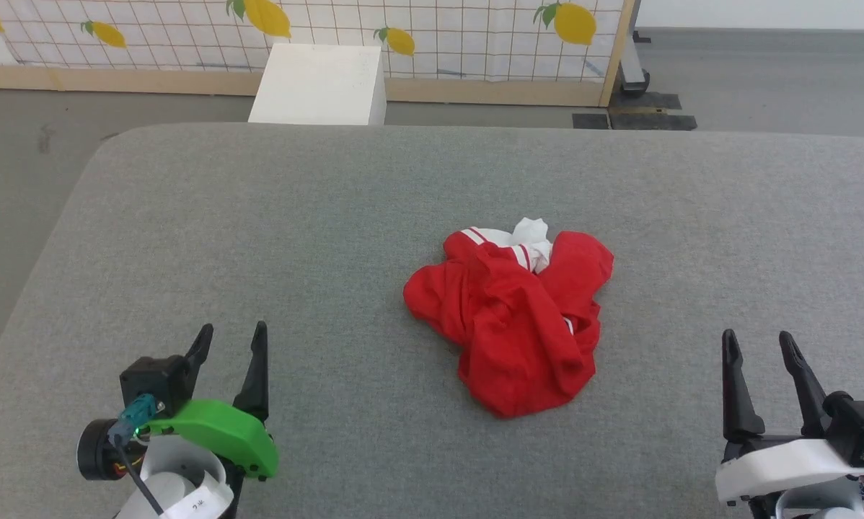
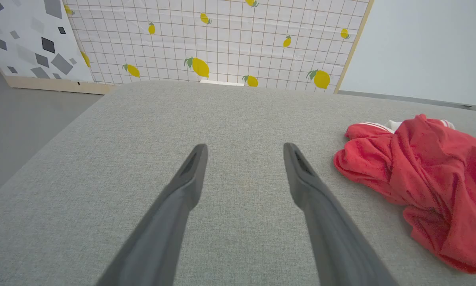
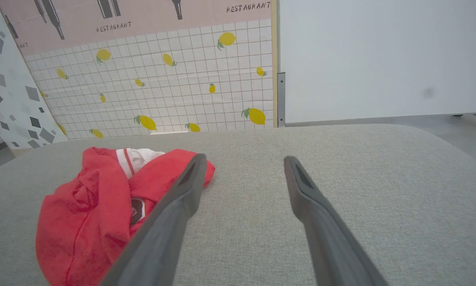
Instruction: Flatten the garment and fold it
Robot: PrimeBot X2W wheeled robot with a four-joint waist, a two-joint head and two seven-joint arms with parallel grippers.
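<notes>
The garment [image 1: 508, 324] is lying in a crumpled heap a little right of centre in the head view, on the grey fabric-covered worktop [image 1: 295, 216]. Red cloth is bunching over itself in deep folds. A white sleeve with striped trim is poking out at the heap's upper edge, so no hem or corner is showing plainly. The heap is sitting well inside the worktop's edges, and this is leaving bare surface all around it for spreading.

The left gripper [image 1: 232, 328] is hovering at the lower left of the head view and the right gripper [image 1: 756, 335] at the lower right. Both are spread wide and carrying nothing. Each is standing well apart from the heap, one on either side. I am reading this as a ready stance, with the arms flanking the cloth so each can reach for its own side.

In the left wrist view the heap is lying at the right edge, off the line of the fingers. In the right wrist view it is sitting at the lower left, partly behind one finger, though the head view is showing a clear gap between them.

By my reading, flattening is not yet begun. The next move is likely calling for picking out two edges, and the soft fabric is probably going to drag in folds.

At the top of the head view, a white box [image 1: 320, 83] is standing before a lemon-printed screen [image 1: 475, 36].
</notes>
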